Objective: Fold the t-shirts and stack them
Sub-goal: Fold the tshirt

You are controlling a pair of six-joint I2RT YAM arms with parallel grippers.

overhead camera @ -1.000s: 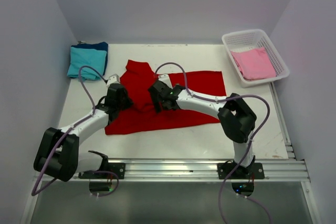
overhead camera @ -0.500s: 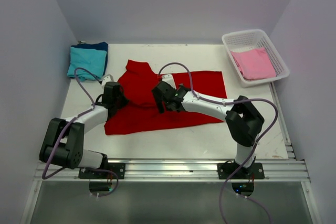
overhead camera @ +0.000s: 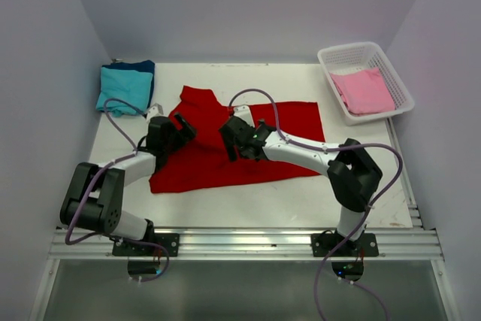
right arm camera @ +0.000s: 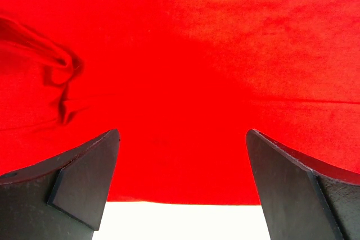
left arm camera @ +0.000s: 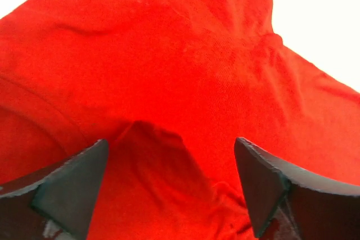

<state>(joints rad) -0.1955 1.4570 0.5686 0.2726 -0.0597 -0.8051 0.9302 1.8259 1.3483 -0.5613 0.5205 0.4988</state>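
The red t-shirt (overhead camera: 289, 122) lies spread on the white table (overhead camera: 301, 201), with a folded flap bunched up at its top left. My left gripper (overhead camera: 180, 127) hovers over that flap, jaws open, and the left wrist view shows only red cloth (left arm camera: 169, 54) between the fingers, none of it pinched (left arm camera: 170, 144). My right gripper (overhead camera: 234, 140) stands open over the shirt's middle; its wrist view shows flat red cloth (right arm camera: 185, 54) and the hem edge against the table (right arm camera: 181, 133). A teal t-shirt (overhead camera: 124, 88) lies folded on a dark blue one (overhead camera: 146, 69) at the back left.
A white lattice basket (overhead camera: 353, 49) at the back right holds a pink t-shirt (overhead camera: 366, 89). Grey walls close in the table on three sides. An aluminium rail (overhead camera: 248, 242) carrying the arm bases runs along the near edge.
My left gripper has opened and let go of the red cloth, after carrying the flap a little left and back. The right arm shifted slightly right, still open.
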